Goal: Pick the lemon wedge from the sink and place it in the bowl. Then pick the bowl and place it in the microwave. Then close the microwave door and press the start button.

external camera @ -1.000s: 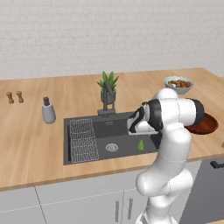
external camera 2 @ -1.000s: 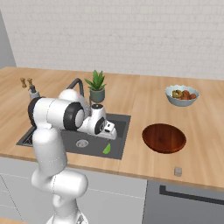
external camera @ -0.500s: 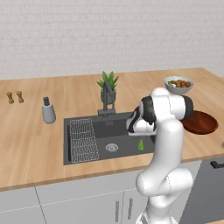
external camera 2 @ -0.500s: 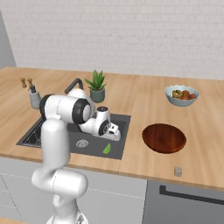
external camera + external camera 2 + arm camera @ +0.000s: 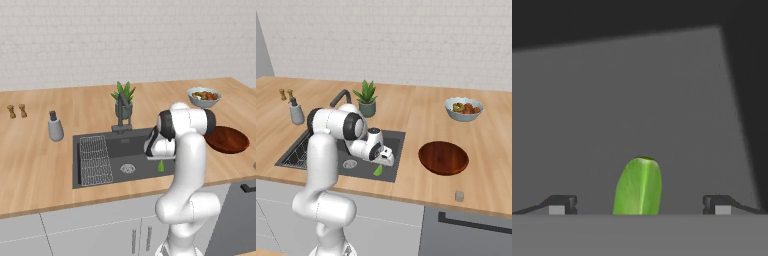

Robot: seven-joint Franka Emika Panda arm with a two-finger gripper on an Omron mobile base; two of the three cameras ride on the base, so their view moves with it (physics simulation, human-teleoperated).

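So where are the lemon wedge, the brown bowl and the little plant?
lemon wedge point(image 5: 638, 187), hand view, middle of its green face.
bowl point(image 5: 443, 157), right base view, its inner bottom.
plant point(image 5: 366, 93), right base view, its leaves.

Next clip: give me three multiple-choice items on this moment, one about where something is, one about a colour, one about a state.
1. Where is the lemon wedge?
A. in the sink
B. in the brown bowl
C. beside the plant

2. What colour is the empty bowl on the counter?
A. white
B. dark reddish-brown
C. yellow

3. How is the pincer?
A. shut on the wedge
B. open, its tips either side of the wedge
C. shut, holding nothing

Key: 1 A, the wedge lies on the dark basin floor. 2 B, it is glossy brown in both base views. 3 B, the hand view shows the tips wide apart, clear of the wedge.
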